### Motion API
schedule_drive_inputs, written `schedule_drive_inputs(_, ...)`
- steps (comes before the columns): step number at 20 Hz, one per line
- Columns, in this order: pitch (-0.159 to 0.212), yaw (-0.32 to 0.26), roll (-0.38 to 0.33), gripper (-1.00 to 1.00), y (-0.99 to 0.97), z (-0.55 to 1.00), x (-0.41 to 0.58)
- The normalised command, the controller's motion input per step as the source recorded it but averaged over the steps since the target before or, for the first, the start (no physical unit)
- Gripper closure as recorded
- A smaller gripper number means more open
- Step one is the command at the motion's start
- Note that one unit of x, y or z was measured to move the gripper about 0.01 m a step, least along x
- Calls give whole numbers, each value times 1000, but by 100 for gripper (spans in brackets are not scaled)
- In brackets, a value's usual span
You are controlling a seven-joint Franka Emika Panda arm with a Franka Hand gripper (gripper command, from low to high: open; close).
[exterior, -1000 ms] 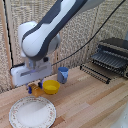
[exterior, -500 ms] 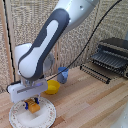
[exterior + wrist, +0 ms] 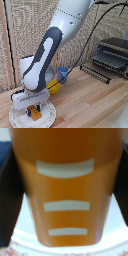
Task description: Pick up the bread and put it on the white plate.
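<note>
The loaf [image 3: 34,110] is a small orange-brown block held between my gripper's [image 3: 34,114] blue-tipped fingers. The gripper is shut on it, low over the middle of the white dish [image 3: 50,114] at the exterior view's lower left. I cannot tell whether the bread touches the dish. In the wrist view the bread [image 3: 65,183] fills most of the picture, orange with pale stripes, and a dark finger [image 3: 9,178] stands on each side. The white dish [image 3: 20,230] lies just below it, with its speckled rim showing.
A yellow bowl [image 3: 54,87] sits right behind the dish, partly hidden by the arm, with a blue cup [image 3: 63,74] beyond it. A dark toaster oven with a wire rack [image 3: 111,56] stands on the wooden table [image 3: 90,105] at the exterior view's right.
The gripper has moved down with the bread, from above the dish's far edge near the yellow bowl to low over the dish's middle.
</note>
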Motion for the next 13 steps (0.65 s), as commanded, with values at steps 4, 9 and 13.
schedule_drive_inputs(4,-59,51,0,-100,61,166,89)
schedule_drive_inputs(9,46,88,4,-100,68,442,261)
schedule_drive_inputs(13,36,0,58,-100,-70,713,191)
